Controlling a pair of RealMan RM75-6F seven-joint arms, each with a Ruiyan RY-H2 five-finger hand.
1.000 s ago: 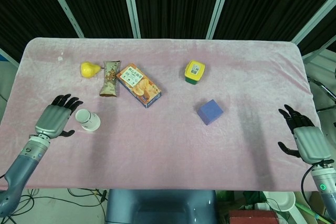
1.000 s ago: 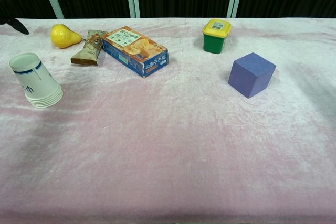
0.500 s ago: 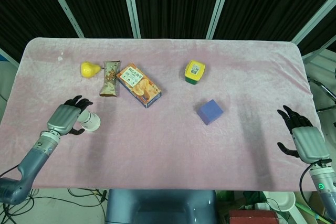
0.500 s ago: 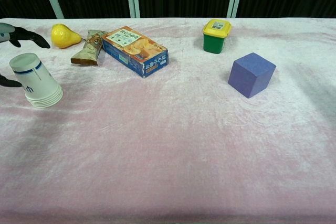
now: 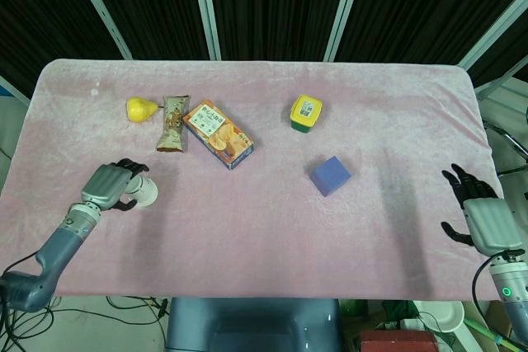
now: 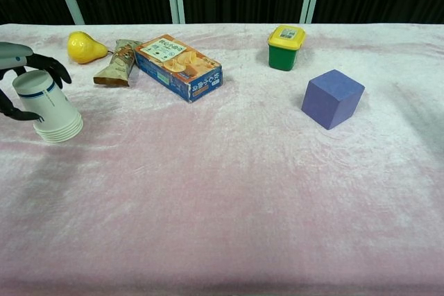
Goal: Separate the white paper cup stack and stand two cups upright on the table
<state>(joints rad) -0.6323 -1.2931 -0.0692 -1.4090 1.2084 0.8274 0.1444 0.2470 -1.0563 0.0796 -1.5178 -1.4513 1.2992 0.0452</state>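
The white paper cup stack (image 6: pixel 47 107) stands upside down at the table's left, closed end pointing up, with a blue band near that end. In the head view the cup stack (image 5: pixel 143 191) shows just right of my left hand (image 5: pixel 110 185). My left hand (image 6: pixel 19 67) curls its fingers over the far side of the stack's closed end, and its thumb lies against the near side. The stack still rests on the cloth. My right hand (image 5: pixel 483 217) hovers at the table's right edge, fingers spread and holding nothing; the chest view does not show it.
A yellow pear (image 5: pixel 140 109), a snack packet (image 5: pixel 172 123) and an orange-and-blue box (image 5: pixel 218 134) lie behind the stack. A green tub with a yellow lid (image 5: pixel 305 113) and a purple cube (image 5: pixel 330 176) stand right of centre. Pink cloth (image 5: pixel 247 228) covers the table.
My left hand has moved right onto the cup stack and curled its fingers around it. The stack has stayed where it was. My right hand has drifted slightly to the right.
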